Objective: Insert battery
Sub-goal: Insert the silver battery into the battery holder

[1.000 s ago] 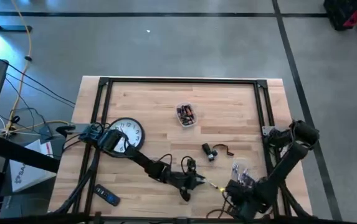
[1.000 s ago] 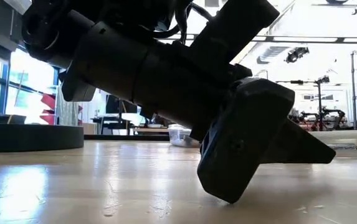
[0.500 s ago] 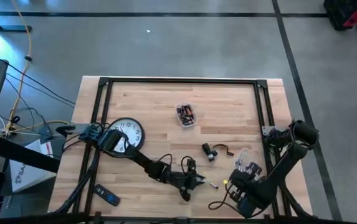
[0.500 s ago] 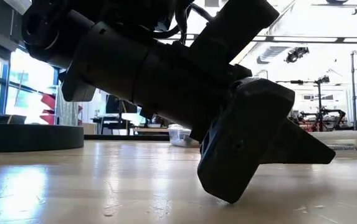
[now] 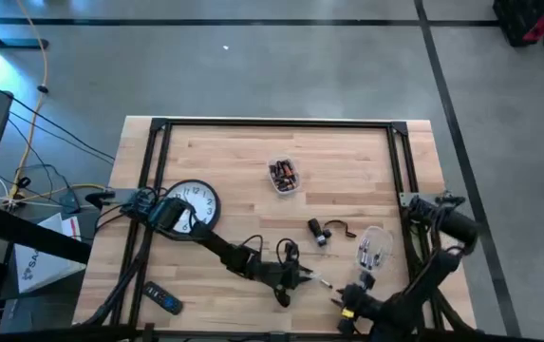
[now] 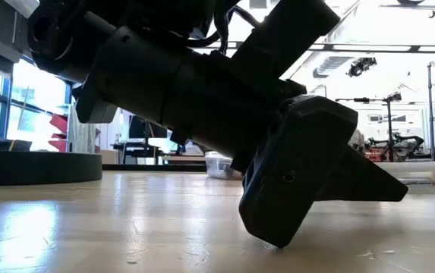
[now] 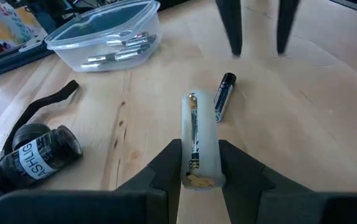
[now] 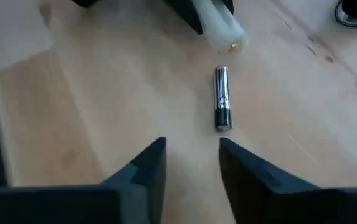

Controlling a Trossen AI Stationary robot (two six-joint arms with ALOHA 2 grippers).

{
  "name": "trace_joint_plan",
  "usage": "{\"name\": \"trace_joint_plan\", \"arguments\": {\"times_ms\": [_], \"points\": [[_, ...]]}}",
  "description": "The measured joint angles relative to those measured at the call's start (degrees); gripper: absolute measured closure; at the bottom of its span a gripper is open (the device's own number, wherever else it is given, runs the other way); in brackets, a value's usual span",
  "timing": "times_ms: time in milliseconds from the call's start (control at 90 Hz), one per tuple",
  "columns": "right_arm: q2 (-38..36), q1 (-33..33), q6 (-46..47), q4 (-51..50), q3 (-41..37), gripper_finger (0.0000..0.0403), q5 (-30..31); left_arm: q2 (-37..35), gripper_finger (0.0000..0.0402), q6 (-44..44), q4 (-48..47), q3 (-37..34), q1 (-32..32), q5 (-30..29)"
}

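Observation:
A black-and-silver battery (image 8: 221, 106) lies on the wooden table near its front edge, also seen as the battery (image 7: 223, 98) and the battery (image 5: 327, 282). Just left of it, my left gripper (image 7: 197, 163) is shut on a white tube-shaped holder (image 7: 197, 134) with a metal strip along its open slot. My right gripper (image 8: 190, 158) stands open a little nearer the front edge than the battery, pointing at it with nothing between its fingers; it shows in the high view as my right gripper (image 5: 347, 296). My left gripper pinches the white holder's rear end (image 7: 196, 177) between its two fingers, one on each long side. The holder sticks out forward along the fingers, slot up. The fingers come slanting down from the table's left. Its free end (image 8: 230, 38) is close over the table; whether it touches I cannot tell.
A clear tub (image 5: 283, 175) with several batteries stands mid-table. A second clear tub (image 5: 371, 249) sits at the right, a black flashlight part with a strap (image 5: 322, 231) between them. A wall clock (image 5: 194, 202) and a remote (image 5: 163, 300) lie at the left.
My right arm has swung toward the table's near edge, and its gripper has drawn back a little from the battery, uncovering the clear tub at the right. The battery lies still on the table. My left gripper has kept its hold on the white holder.

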Motion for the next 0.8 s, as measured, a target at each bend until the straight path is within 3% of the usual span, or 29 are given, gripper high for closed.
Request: {"name": "trace_joint_plan", "arguments": {"times_ms": [78,156,433,667,800], "points": [[1.4,1.2,3.4,-1.4,0.0,0.0250,4.2,-0.1,0.0330,0.3,-0.3,0.0,-0.3,-0.2],[2.9,2.0,6.7,-4.0,0.0,0.0248,4.4,-0.2,0.0330,1.7,-0.1,0.0,-0.7,-1.5],[8.6,2.5,8.4,-1.0,0.2,0.0265,12.7,-0.3,0.0330,5.3,-0.1,0.0,-1.0,-3.2],[9.9,1.9,8.3,-0.9,0.2,0.0286,13.7,-0.4,0.0330,15.9,1.0,0.1,-2.5,-7.5],[9.9,0.7,6.8,-0.6,0.2,0.0300,13.2,-0.4,0.0330,17.0,1.3,0.1,-2.7,-8.2]]}}
